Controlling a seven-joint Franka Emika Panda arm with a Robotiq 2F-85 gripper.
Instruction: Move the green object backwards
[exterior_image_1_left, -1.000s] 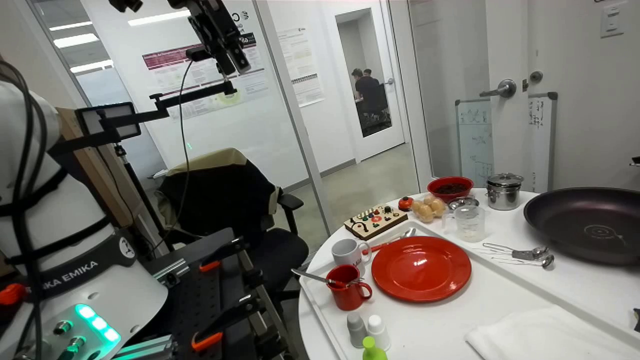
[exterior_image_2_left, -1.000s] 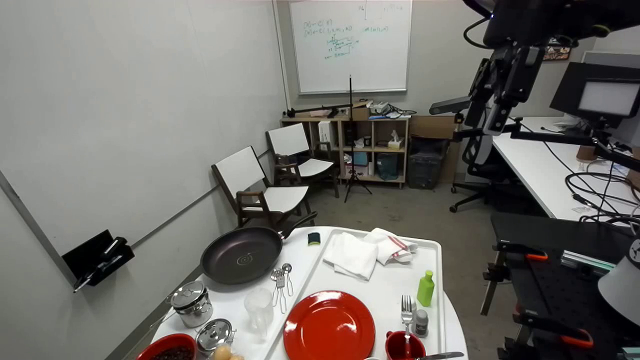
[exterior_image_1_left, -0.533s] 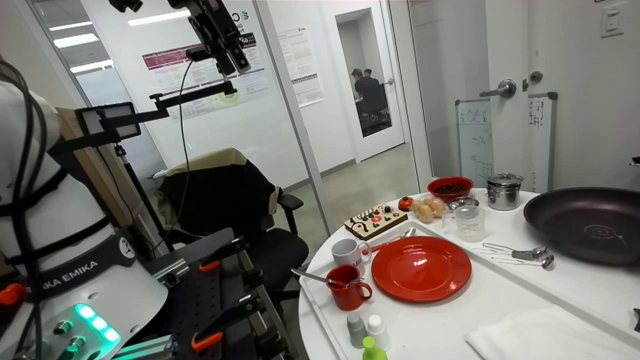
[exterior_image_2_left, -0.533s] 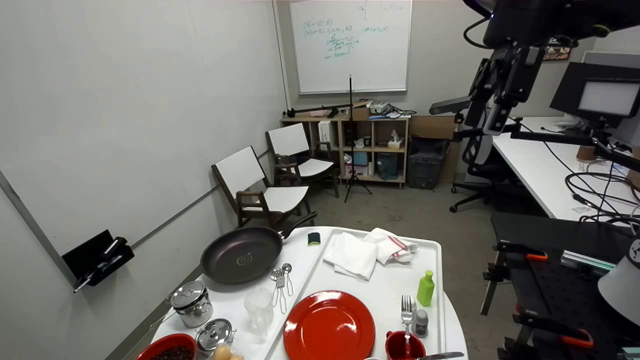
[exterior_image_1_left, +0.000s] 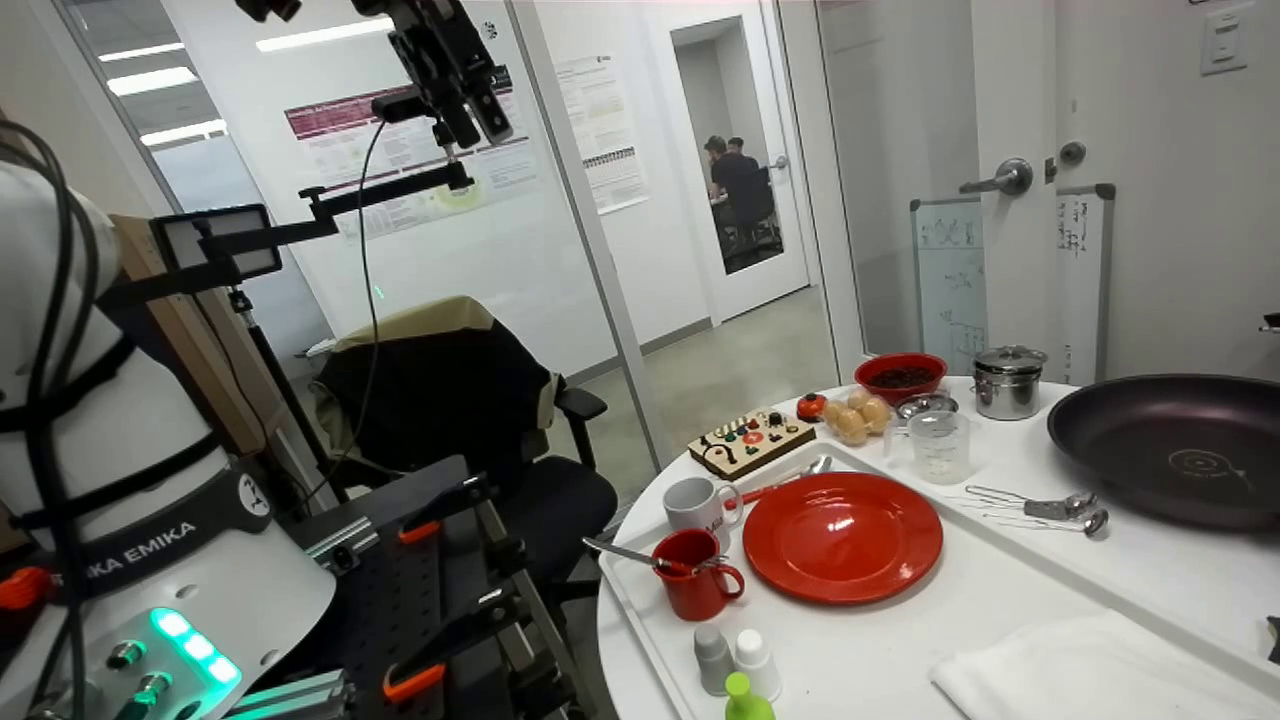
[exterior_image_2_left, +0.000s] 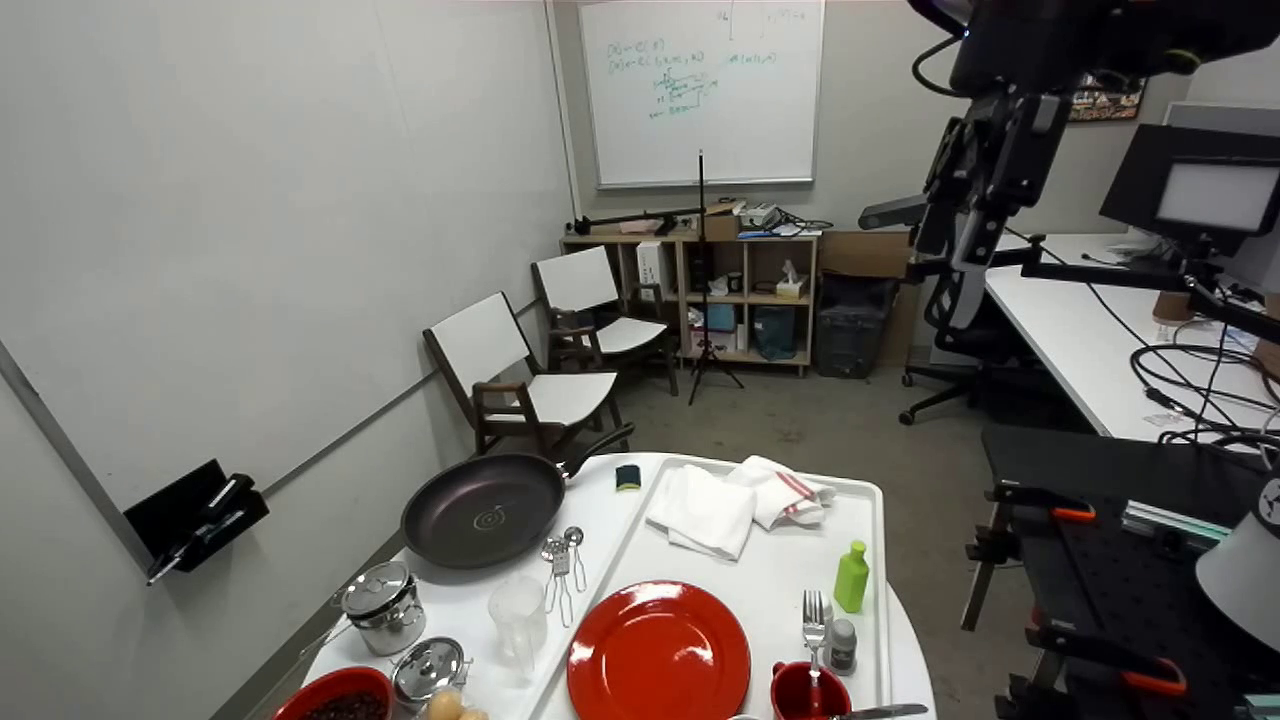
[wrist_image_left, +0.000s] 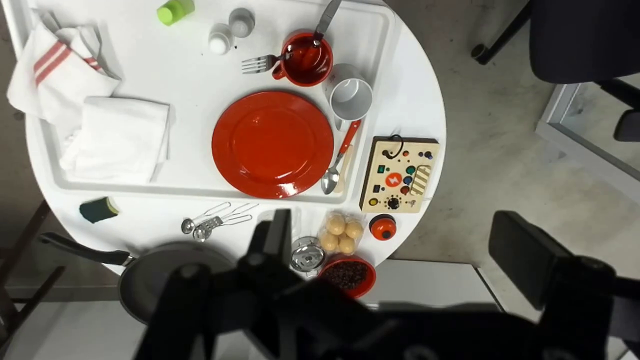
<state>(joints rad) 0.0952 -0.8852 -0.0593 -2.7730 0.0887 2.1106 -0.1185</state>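
Note:
The green object is a small bottle (exterior_image_2_left: 852, 578) standing upright on the white tray (exterior_image_2_left: 883, 650), near its edge on the robot's side. Only its top part (exterior_image_1_left: 748, 702) shows at the bottom of an exterior view. In the wrist view the green bottle (wrist_image_left: 172, 12) is at the top, partly cut off by the frame edge. My gripper is high above and away from the bottle; it shows in both exterior views (exterior_image_1_left: 481, 132) (exterior_image_2_left: 952, 250). In the wrist view the gripper (wrist_image_left: 395, 227) has its fingers wide apart with nothing between them.
Beside the bottle are a grey shaker (wrist_image_left: 241, 22) and a white shaker (wrist_image_left: 220, 39). A red mug (wrist_image_left: 321, 62) holds a fork and knife. A red plate (wrist_image_left: 272, 145), white towels (wrist_image_left: 117, 140) and a grey mug (wrist_image_left: 351, 97) also lie on the tray. A pan (exterior_image_2_left: 483, 510) stands beyond.
My gripper stays still at first, then shifts slightly to the right in an exterior view and slightly left in an exterior view. The bottle and other things have not moved.

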